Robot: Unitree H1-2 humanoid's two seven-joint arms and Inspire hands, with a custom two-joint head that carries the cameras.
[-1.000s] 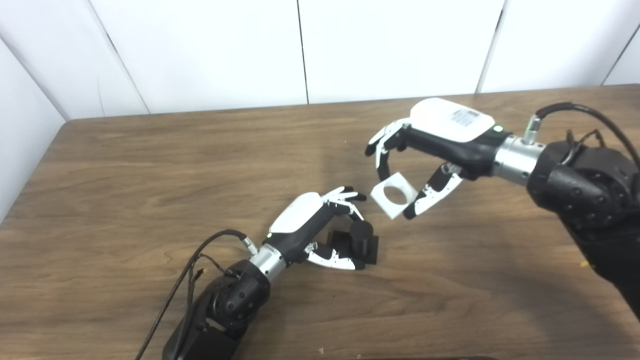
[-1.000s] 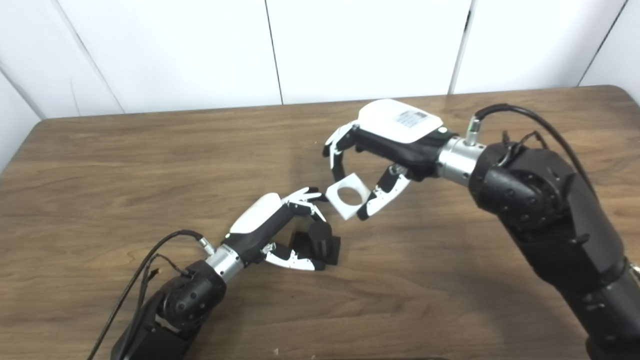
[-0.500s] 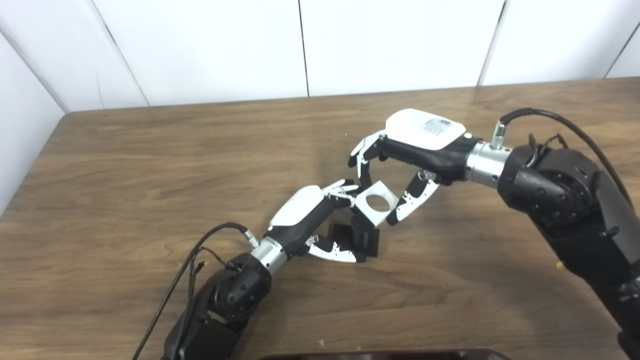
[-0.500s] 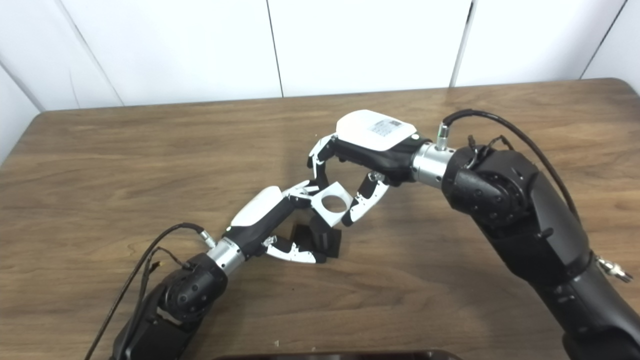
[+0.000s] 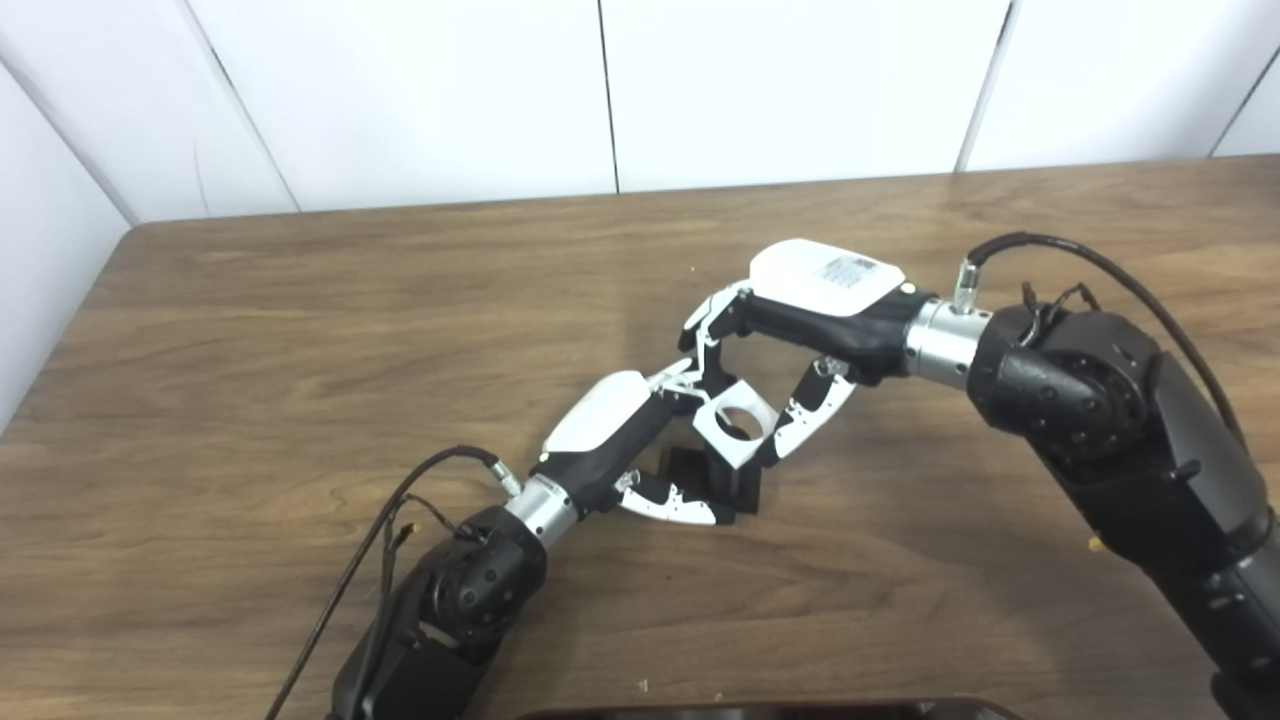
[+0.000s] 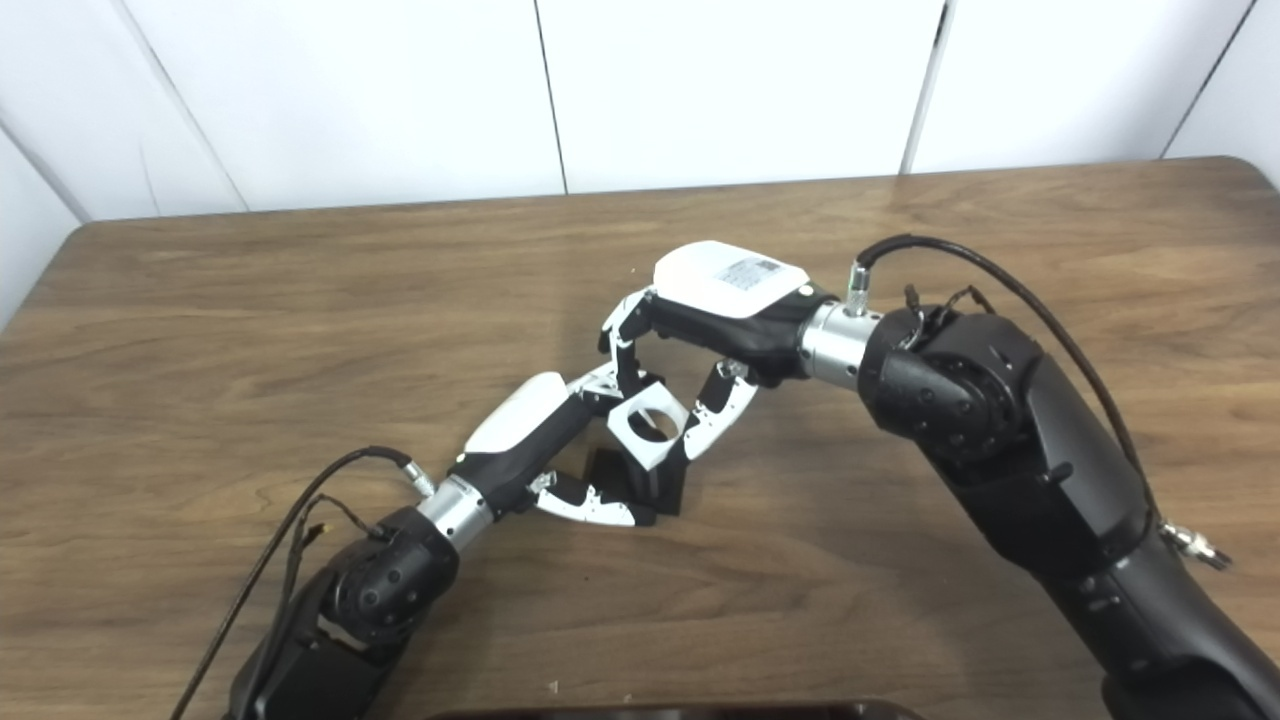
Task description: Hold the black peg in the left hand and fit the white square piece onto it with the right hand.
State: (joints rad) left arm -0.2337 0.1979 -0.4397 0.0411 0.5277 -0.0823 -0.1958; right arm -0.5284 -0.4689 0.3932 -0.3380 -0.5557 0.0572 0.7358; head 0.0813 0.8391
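Note:
The black peg (image 5: 738, 482) stands on its square base on the wooden table (image 5: 250, 330), mostly hidden. My left hand (image 5: 640, 440) is closed around the base, thumb in front, fingers behind. My right hand (image 5: 790, 340) pinches the white square piece (image 5: 735, 425) with a round hole between fingers and thumb. The piece sits tilted right over the peg's top, and dark shows through the hole. I cannot tell if the peg has entered the hole. The same scene shows in the right eye view, with the piece (image 6: 650, 425) above the peg (image 6: 660, 485).
A white panelled wall (image 5: 600, 90) runs along the table's far edge. A dark object's edge (image 5: 760, 710) shows at the bottom of the picture. Cables (image 5: 400, 510) hang from both wrists.
My right hand has carried the white piece down and to the left, from beside the peg to right over its top. My left hand has stayed on the peg. The camera tilted slightly.

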